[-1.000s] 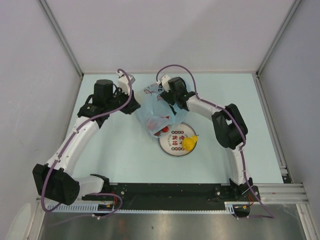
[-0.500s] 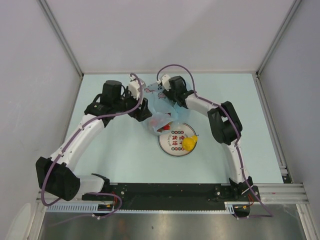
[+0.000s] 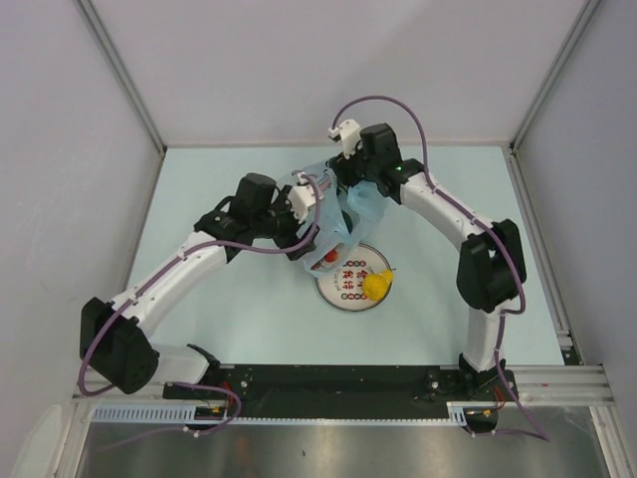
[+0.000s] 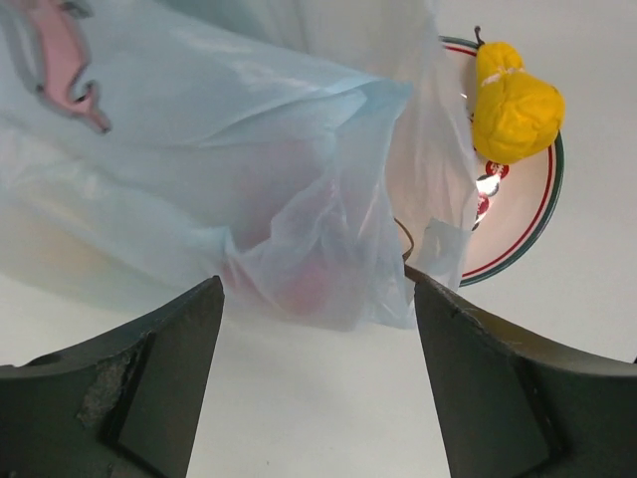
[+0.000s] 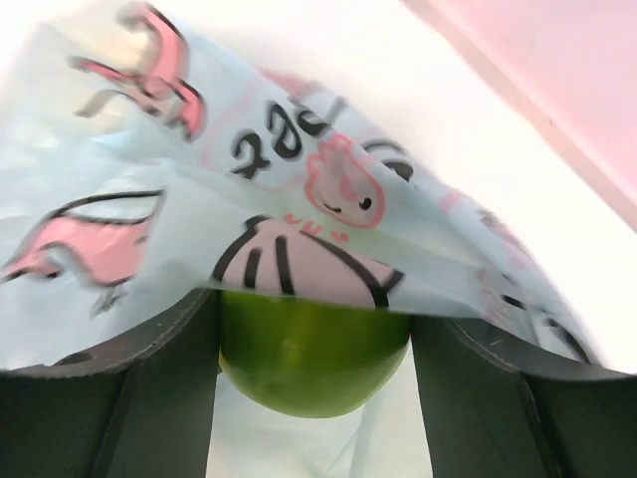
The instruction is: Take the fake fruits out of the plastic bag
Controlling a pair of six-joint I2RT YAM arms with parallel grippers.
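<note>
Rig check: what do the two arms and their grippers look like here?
Left arm and right arm: white links, bulky black joint housings, a looping purple cable along each, a small white block at each wrist. Left gripper and right gripper: broad dark grey wedge fingers; one left-gripper finger has a scuffed patch. No legible markings.

One bag [image 3: 330,211], one plate [image 3: 350,295]. Four fruits show: one yellow piece [image 3: 376,284] on the plate, one green apple [image 5: 311,363], one dark green piece in the bag, one red piece [image 3: 329,258] seen through the bag film.
</note>
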